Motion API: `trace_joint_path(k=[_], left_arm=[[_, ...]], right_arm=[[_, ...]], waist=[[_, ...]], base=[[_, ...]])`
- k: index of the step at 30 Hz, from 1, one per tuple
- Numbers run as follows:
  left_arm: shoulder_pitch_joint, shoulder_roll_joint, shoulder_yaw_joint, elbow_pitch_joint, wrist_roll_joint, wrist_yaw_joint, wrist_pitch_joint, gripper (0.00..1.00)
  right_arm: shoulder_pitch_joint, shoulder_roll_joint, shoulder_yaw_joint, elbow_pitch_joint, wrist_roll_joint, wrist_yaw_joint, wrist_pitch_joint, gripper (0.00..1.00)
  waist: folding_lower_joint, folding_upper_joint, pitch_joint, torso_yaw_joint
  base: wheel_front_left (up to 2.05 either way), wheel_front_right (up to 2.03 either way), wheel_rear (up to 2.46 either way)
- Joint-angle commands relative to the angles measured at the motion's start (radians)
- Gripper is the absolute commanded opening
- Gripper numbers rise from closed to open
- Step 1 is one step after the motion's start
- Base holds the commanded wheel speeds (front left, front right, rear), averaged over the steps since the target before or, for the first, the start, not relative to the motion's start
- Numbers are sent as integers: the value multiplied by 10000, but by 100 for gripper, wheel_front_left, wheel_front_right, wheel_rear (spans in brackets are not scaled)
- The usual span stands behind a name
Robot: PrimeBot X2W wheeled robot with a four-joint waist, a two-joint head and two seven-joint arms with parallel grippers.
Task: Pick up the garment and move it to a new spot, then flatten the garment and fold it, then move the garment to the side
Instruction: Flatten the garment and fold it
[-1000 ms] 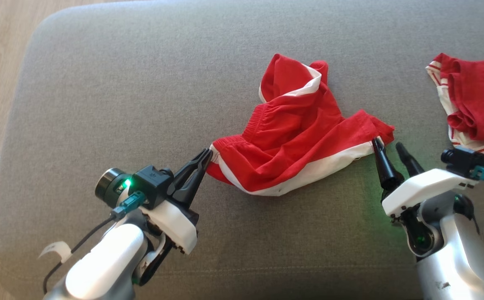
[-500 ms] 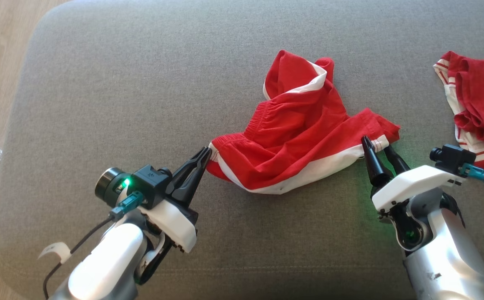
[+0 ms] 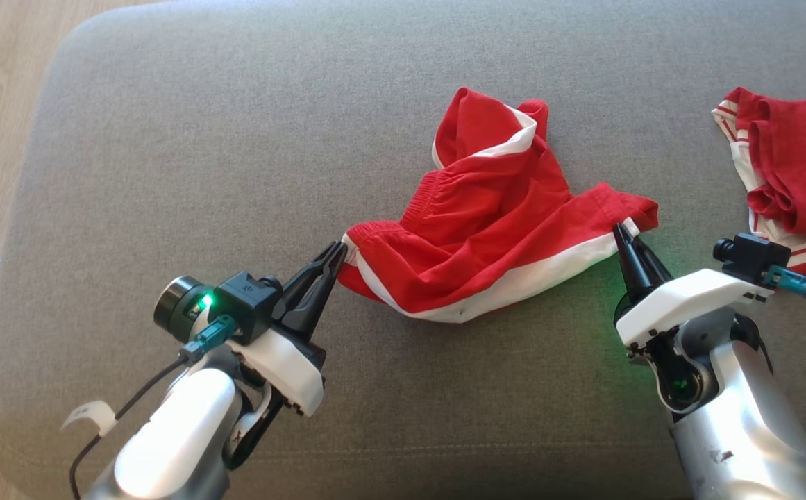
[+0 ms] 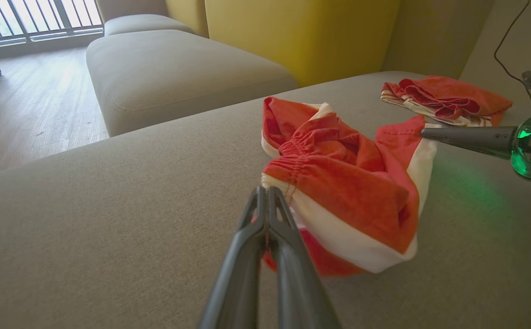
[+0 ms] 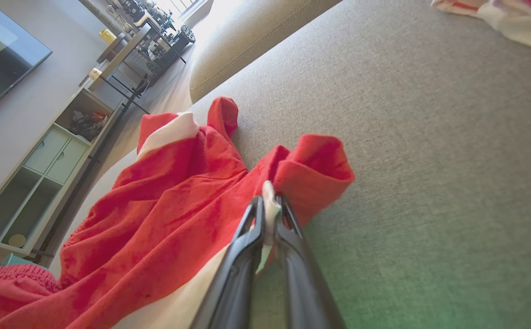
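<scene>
1. Nearest the robot, the left gripper (image 3: 341,251) has its jaws pressed fully together on the gathered waistband end of the garment, a pair of crumpled red shorts with white side bands (image 3: 486,229). The left wrist view shows the cloth pinched right at the tips.
2. On the other side, the right gripper (image 3: 623,234) has its jaws all but together on the white-edged hem corner of one leg. In the right wrist view a sliver of white cloth sits between the tips.
3. Between the two grips the red shorts lie bunched near the middle of the wide grey fabric cushion (image 3: 236,139), resting on it, with one leg turned up at the far side.
4. As I judge it, both ends are secured, but nothing is flat or folded yet. Whether this spot is already the new one the pictures cannot say. Spreading, folding and moving aside all remain.
5. Farther off, at the right edge, a second red-and-white garment (image 3: 791,167) lies heaped, well apart from the shorts.
</scene>
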Motion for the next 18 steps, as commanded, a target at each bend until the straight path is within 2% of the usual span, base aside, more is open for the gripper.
trace_joint_path(k=[1,2,3,4,5,6,7,8,9,18], left_arm=[[-161,98,476,-223,86,-93,-124,0],[-154,84,503,-207,110,-114,-124,0],[-144,71,525,-188,134,-135,-124,0],[-132,58,546,-168,155,-156,-124,0],[-117,46,566,-151,176,-177,-124,0],[-99,35,585,-140,196,-196,-124,0],[-80,23,604,-130,213,-213,-124,0],[-60,13,621,-118,232,-230,-124,0],[-42,3,636,-106,251,-246,-124,0],[58,-48,739,-48,384,-347,-124,0]], right_arm=[[-135,66,191,-396,-88,-2,-42,16],[-113,66,167,-413,-116,-2,-32,21],[-90,66,151,-426,-142,-2,-21,20],[-64,66,147,-441,-161,-2,-7,13],[-41,66,149,-461,-166,-2,7,11],[-19,66,152,-483,-157,-2,17,17],[4,66,154,-496,-141,-2,25,36],[28,66,150,-500,-122,-2,32,93],[51,66,130,-495,-110,-2,32,100],[123,66,119,-391,-40,-2,67,100]], waist=[[0,0,-18,-17],[0,0,-28,-21],[0,0,-44,-25],[0,0,-67,-28],[0,0,-91,-33],[0,0,-117,-37],[0,0,-149,-42],[0,0,-180,-46],[0,0,-207,-49],[0,0,-334,-74]], base=[[0,0,0],[0,0,0],[0,0,0],[0,0,0],[0,0,0],[0,0,0],[0,0,0],[0,0,0],[0,0,0],[0,0,0]])
